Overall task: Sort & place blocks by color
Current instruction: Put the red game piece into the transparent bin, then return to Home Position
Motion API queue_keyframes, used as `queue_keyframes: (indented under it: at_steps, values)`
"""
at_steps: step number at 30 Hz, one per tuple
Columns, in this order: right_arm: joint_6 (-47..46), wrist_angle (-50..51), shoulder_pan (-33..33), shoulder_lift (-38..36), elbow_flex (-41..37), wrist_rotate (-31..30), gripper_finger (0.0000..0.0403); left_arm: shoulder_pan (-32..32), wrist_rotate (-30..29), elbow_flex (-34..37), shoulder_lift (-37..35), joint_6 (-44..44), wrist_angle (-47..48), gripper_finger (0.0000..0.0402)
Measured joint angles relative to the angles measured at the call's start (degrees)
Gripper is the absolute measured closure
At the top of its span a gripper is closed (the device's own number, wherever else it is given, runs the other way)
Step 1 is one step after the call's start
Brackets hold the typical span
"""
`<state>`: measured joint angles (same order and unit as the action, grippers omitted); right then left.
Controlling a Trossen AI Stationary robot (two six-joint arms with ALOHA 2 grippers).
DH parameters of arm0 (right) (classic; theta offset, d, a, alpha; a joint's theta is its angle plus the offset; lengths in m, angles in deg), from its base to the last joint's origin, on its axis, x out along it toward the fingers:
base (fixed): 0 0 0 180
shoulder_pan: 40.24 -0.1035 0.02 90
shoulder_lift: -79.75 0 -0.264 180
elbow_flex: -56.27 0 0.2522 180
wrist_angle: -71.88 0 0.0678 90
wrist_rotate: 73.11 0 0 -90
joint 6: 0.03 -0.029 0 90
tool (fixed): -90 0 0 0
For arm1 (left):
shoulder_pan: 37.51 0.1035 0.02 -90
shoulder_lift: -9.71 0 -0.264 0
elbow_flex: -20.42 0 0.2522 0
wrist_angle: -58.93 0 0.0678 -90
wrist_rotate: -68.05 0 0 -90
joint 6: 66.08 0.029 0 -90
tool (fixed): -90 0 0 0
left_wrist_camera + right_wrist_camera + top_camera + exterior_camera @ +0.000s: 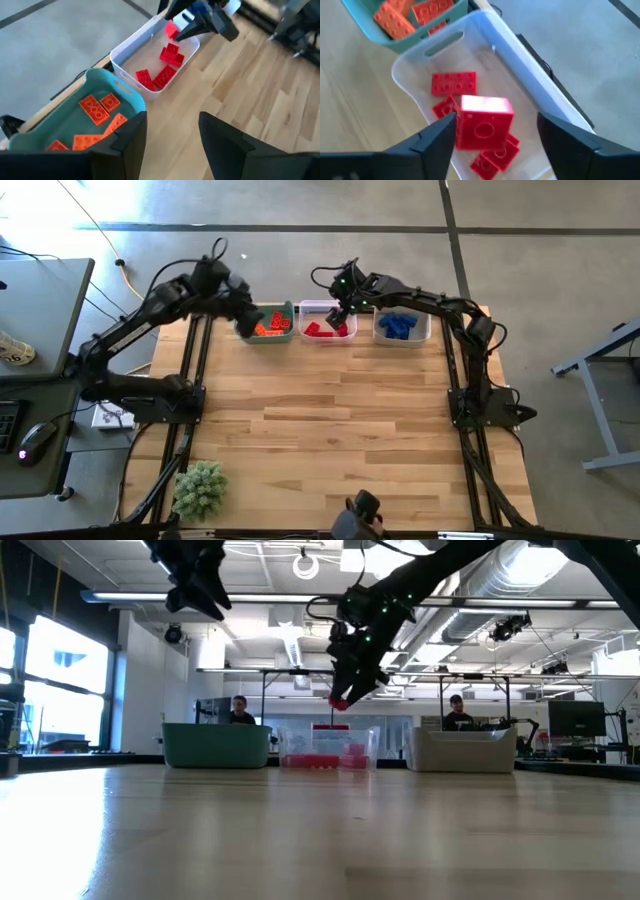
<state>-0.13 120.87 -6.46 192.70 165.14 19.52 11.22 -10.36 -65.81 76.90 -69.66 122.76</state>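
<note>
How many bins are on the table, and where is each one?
3, in a row along the table's far edge: a teal bin on the left holding orange blocks, a clear bin in the middle holding red blocks, a clear bin on the right holding blue blocks.

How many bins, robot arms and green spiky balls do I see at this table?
Bins: 3 (teal bin, middle bin, right bin)
Arms: 2 (left arm, right arm)
Green ball: 1
Total: 6
</note>
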Motion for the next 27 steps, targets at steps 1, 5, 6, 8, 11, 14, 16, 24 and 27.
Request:
queue_keyframes:
  at_steps: [1,5,6,8,11,14,16,24,27]
  values:
    - [-0.63,-0.50,0.00,0.00,0.02,0.00,0.0136,-0.10,0.00,1.64,-1.74,-0.87,-0.96,0.0234]
    - [-3.85,-1.81,-0.02,0.00,0.02,-0.03,0.0120,-0.68,0.00,8.16,-8.23,-4.30,-5.06,0.0234]
    - [-4.50,-2.04,-0.02,0.00,0.04,-0.02,0.0119,-0.83,0.04,9.64,-9.76,-5.02,-5.83,0.0234]
    - [-6.30,-2.12,-0.03,0.00,0.04,-0.02,0.0119,-1.03,0.15,12.80,-13.02,-6.28,-7.76,0.0234]
    - [-9.48,-2.43,-0.07,-0.02,0.05,0.71,0.0118,-2.06,0.18,17.74,-17.40,-6.84,-10.59,0.0234]
    - [-12.37,-2.52,-0.07,-0.02,0.05,2.40,0.0118,-3.68,0.35,22.92,-22.34,-7.41,-14.09,0.0234]
    - [-14.35,-2.51,-0.07,-0.02,0.05,3.35,0.0118,-4.62,0.41,26.35,-25.89,-8.39,-16.27,0.0234]
    - [-21.23,-2.94,-0.94,-0.04,0.05,5.38,0.0117,-6.99,0.37,38.07,-40.19,-10.39,-20.86,0.0234]
    - [-22.49,-3.82,-2.44,-0.09,0.07,5.44,0.0117,-7.18,0.36,41.30,-45.46,-10.88,-21.12,0.0234]
